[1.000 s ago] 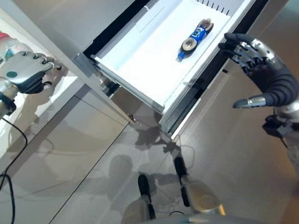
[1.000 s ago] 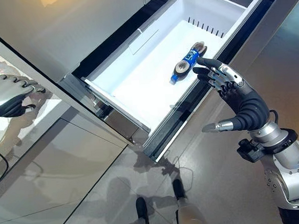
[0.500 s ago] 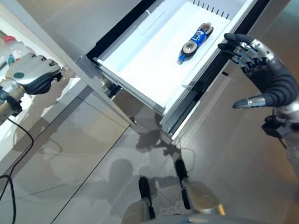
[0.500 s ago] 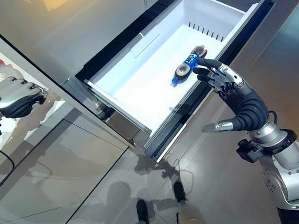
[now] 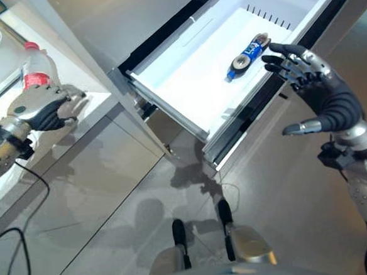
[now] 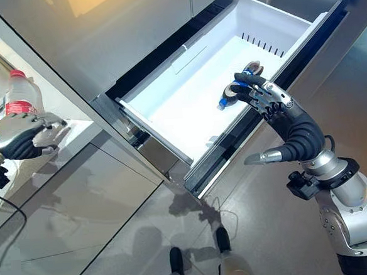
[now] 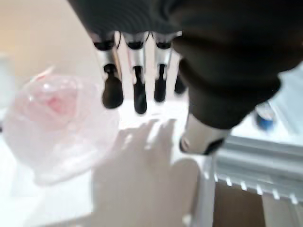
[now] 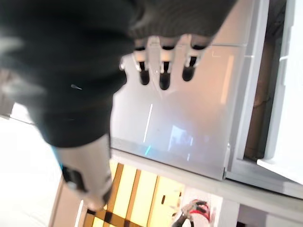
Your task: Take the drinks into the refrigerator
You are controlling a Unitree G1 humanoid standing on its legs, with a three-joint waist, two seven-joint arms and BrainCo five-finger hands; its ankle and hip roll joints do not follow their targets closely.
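Bottle (image 7: 57, 120) — blurred, contents unclear

- Smooth white plastic freezer drawer (image 5: 186, 87), matt inside, pulled from a brushed grey metal refrigerator front (image 6: 119, 35).
- Clear glossy plastic bottle with red cap and label (image 5: 35, 66) on a smooth white counter (image 5: 12, 36).
- Polished grey floor tiles (image 5: 112, 205) mirror the light.

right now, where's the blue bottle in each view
Left eye view: blue bottle lies in the white drawer, just off the right robot hand.
Right eye view: same drawer, bottle partly behind that hand's fingers.
Left wrist view: blurred blue spot, likely it.
Right wrist view: not in it.
Shared landmark: the white drawer.
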